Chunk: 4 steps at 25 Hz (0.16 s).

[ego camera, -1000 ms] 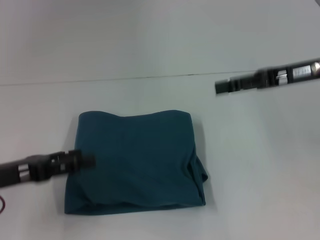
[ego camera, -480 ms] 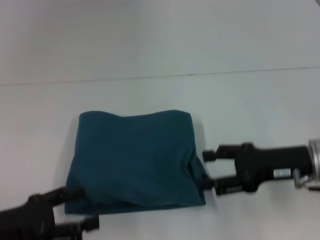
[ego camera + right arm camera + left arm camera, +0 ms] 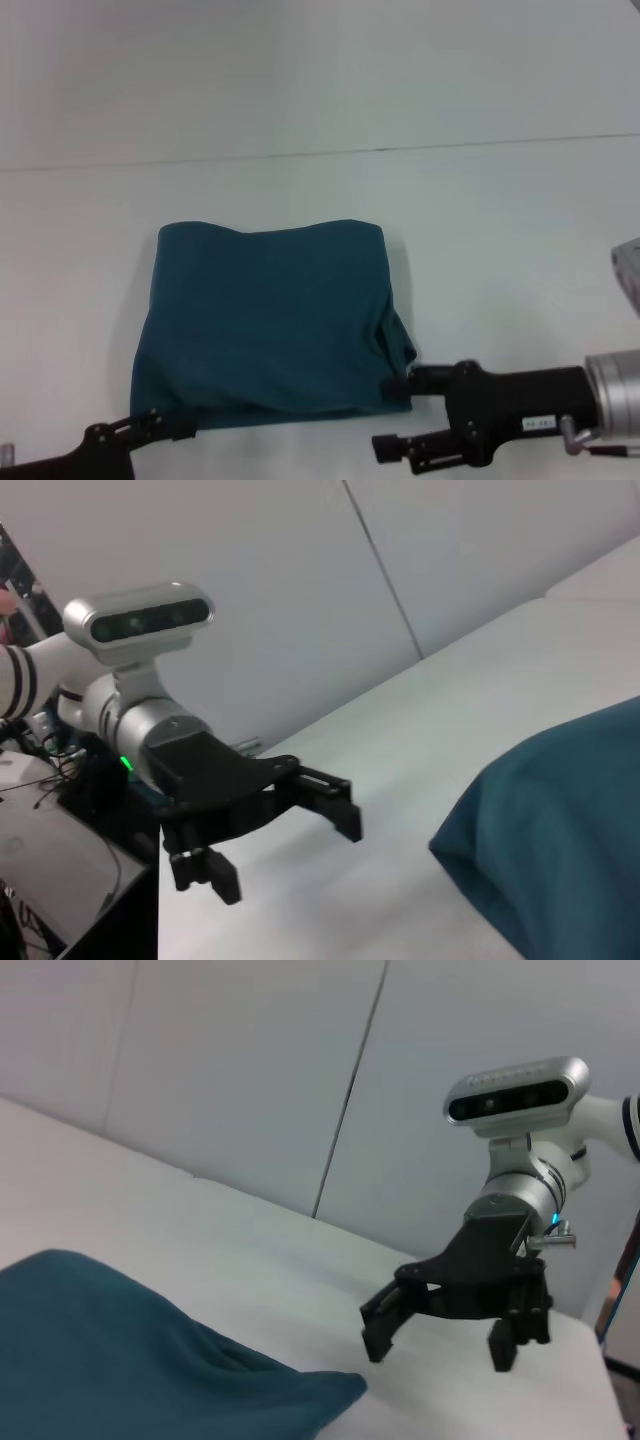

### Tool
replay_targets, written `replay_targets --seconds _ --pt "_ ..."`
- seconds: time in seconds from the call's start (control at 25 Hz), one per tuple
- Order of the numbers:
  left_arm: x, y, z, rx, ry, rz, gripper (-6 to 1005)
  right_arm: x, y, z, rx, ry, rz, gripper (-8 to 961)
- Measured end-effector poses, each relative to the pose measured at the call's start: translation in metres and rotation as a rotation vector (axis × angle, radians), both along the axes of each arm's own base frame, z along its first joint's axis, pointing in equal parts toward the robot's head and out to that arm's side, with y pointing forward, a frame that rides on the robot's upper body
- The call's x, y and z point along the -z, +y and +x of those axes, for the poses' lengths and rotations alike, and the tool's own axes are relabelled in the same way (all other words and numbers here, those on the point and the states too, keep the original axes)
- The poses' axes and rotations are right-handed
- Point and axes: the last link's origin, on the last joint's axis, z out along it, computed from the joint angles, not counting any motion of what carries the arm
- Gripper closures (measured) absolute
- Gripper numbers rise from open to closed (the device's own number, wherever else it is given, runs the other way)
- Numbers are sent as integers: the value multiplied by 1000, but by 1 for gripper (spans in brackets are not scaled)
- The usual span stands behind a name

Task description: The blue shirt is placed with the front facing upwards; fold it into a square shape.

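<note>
Now the tabletop [image 3: 300, 90] carries the shirt [image 3: 270, 320] as a compact, roughly square bundle, plain side up, no lettering or collar showing. It lies between the two hands, just ahead of both. Half a second ago the right hand [image 3: 395, 415] stood beside the bundle's right edge; it has since dropped toward the near right corner, its upper finger hovering well above the cloth there, the lower one apart above bare tabletop. The left wrist view shows it [image 3: 455, 1335] wide open, holding nothing. The left hand [image 3: 150, 425] has slid back to the near left corner and mostly out of the head view; the right wrist view shows it [image 3: 285, 845] open too, and empty. With both hands off the cloth and the shape already close to square, folding looks essentially done; only the loose right-hand layers by the right hand may want tidying.
</note>
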Motion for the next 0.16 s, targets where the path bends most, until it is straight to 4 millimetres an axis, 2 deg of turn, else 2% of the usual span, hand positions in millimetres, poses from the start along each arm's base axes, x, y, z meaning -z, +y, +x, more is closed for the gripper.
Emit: replay_targets --seconds 0.16 --pt "5 1 1 56 7 36 66 6 -2 1 16 6 -7 68"
